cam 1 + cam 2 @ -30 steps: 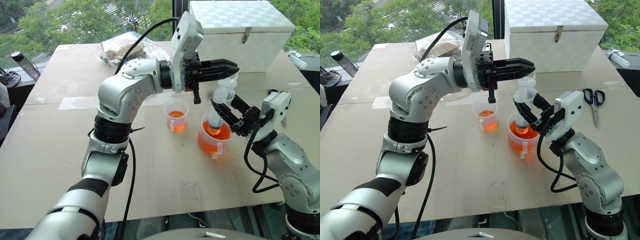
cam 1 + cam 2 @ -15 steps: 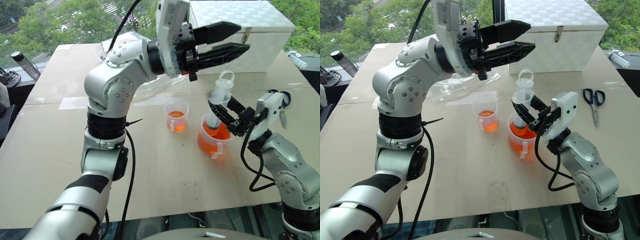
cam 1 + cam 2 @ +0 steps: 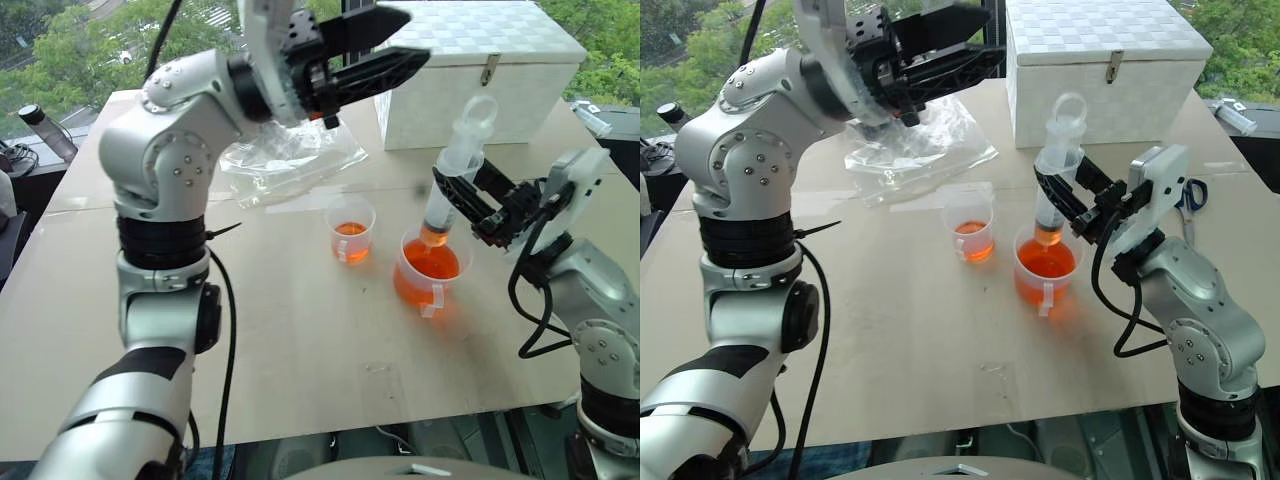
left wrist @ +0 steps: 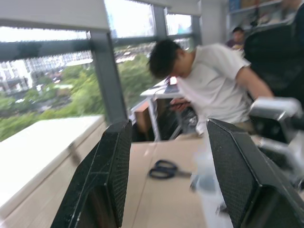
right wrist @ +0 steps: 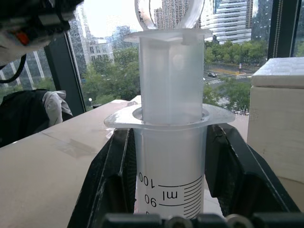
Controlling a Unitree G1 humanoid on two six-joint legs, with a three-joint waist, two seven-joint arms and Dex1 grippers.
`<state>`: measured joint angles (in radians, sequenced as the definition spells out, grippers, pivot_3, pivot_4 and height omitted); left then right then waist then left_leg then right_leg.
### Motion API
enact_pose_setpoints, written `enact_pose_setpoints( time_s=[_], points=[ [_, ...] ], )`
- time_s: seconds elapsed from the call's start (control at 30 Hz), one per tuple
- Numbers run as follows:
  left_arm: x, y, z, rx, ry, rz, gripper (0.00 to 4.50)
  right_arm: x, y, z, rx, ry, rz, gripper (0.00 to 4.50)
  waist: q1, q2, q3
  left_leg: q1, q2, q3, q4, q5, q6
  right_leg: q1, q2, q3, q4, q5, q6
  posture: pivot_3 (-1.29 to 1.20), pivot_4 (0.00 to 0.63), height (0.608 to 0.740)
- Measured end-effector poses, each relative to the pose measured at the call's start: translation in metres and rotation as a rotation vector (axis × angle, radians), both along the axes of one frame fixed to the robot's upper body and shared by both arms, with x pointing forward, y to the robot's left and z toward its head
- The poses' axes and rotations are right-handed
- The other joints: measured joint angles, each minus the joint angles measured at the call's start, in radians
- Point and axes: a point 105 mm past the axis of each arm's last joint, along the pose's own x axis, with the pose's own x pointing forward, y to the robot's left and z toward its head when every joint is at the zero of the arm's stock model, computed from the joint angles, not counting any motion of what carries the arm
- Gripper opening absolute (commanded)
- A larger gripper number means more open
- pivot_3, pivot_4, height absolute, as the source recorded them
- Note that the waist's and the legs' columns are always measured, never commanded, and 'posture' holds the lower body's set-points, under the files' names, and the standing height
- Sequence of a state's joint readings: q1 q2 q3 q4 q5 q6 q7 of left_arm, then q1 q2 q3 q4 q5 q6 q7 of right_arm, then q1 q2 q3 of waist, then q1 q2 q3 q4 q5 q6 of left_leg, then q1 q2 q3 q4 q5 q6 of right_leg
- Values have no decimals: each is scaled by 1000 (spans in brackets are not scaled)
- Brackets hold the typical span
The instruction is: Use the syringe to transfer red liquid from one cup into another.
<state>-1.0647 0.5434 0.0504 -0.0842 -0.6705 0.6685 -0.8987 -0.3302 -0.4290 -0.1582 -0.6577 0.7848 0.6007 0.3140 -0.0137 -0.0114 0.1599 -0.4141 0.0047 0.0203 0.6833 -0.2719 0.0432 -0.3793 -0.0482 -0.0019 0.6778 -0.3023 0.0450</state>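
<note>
My right gripper (image 3: 462,203) is shut on the barrel of the syringe (image 3: 452,178), just below its flange. The syringe stands tilted, plunger loop up. A little red liquid (image 3: 435,236) shows at its lower end, and its tip hangs at the rim of the wide handled cup (image 3: 427,268), which is filled with red liquid. The smaller cup (image 3: 351,231) stands to the left with a shallow layer of red liquid. My left gripper (image 3: 410,38) hovers open and empty high over the table, up and left of the syringe. The right wrist view shows the barrel (image 5: 170,152) clamped between both fingers (image 5: 115,176).
A white box (image 3: 480,60) stands at the back of the table and a crumpled clear plastic bag (image 3: 285,160) lies at back left. Blue-handled scissors (image 3: 1188,195) lie behind my right arm. A person in a white shirt (image 4: 209,80) bends over beyond the table.
My left gripper has let go of the plunger loop, opened, and swung up and to the left. My right gripper has lifted the syringe, raising its tip out of the wide cup's liquid.
</note>
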Motion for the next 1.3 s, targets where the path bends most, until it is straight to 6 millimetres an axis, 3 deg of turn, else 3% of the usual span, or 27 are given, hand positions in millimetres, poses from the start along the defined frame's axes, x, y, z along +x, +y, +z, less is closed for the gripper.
enact_pose_setpoints(
  time_s=[0.17,0.33,0.5,0.63,0.83,1.3],
  points=[
    [9,33,-14,106,-12,130,2522,-4,9,20,7,-38,88,1506,0,0,0,0,0,0,0,0,0,0,0,0,0,0,0,0,150,740],
    [11,59,-9,132,-38,196,2522,-5,24,51,5,-108,205,1506,0,0,0,0,0,0,0,0,0,0,0,-1,0,0,0,0,150,740],
    [11,72,-2,98,-44,213,2522,14,54,69,53,-106,300,1506,-1,0,0,-1,0,0,0,0,0,0,0,-1,1,0,0,0,150,740],
    [-3,71,8,49,-57,144,2522,36,78,48,37,-43,303,1506,-3,0,0,-2,0,0,0,0,0,-1,1,-1,1,0,0,0,150,740],
    [-14,69,13,24,-50,98,2522,52,91,31,15,-36,283,1506,-4,0,0,-2,0,-1,0,0,0,-1,1,-4,1,0,0,0,150,740],
    [-4,54,2,11,3,65,2522,49,100,16,-42,-52,295,1506,-3,0,0,-1,0,-1,0,0,0,-1,1,-4,1,0,0,0,150,740]
  ],
)
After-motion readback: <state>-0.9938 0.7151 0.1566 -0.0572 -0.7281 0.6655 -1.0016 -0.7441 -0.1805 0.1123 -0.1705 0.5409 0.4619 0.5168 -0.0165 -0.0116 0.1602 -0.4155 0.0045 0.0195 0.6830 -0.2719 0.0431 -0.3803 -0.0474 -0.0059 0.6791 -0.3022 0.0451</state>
